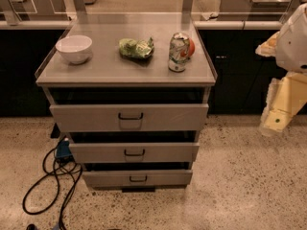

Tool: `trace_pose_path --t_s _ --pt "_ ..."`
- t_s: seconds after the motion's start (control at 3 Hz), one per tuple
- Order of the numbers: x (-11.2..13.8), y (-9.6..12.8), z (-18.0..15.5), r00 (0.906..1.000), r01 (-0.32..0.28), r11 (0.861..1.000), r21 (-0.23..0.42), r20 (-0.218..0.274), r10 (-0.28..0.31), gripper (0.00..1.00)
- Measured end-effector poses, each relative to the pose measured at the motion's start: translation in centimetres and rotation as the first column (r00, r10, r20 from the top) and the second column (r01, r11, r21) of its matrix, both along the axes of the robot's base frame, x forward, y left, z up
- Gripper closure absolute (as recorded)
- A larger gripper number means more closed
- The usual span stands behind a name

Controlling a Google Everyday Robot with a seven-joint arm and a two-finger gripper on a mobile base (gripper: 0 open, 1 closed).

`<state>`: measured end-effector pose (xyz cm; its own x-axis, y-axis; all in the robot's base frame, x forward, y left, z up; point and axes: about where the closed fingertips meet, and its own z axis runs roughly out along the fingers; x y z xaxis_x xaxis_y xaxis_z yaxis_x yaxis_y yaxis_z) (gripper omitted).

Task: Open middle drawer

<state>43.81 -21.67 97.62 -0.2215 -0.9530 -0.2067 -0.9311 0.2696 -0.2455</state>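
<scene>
middle drawer (pixel 165 153) looks shut, handle (pixel 134 153) untouched; gripper (pixel 277 120) well apart at the view's right edge, state can't tell, whole pull left.

Arm (pixel 293 37), at the right edge of the view: the upper part is a smooth white rounded shell, shaded grey toward its lower rim. A ragged cream-yellow piece juts from its left side. Below are pale cream-yellow blocky segments with flat faces and squared edges. Gripper (pixel 275 122) at the upper end of the cream section, mid-height at the right edge. Same cream colour, with a small dark-green dot on its face.
</scene>
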Motion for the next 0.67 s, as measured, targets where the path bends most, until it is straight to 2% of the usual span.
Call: trace_pose_path --t_s 0.67 --pt "-0.3 0.0 -1.1 0.9997 -0.021 1.0 0.011 0.015 0.021 0.0"
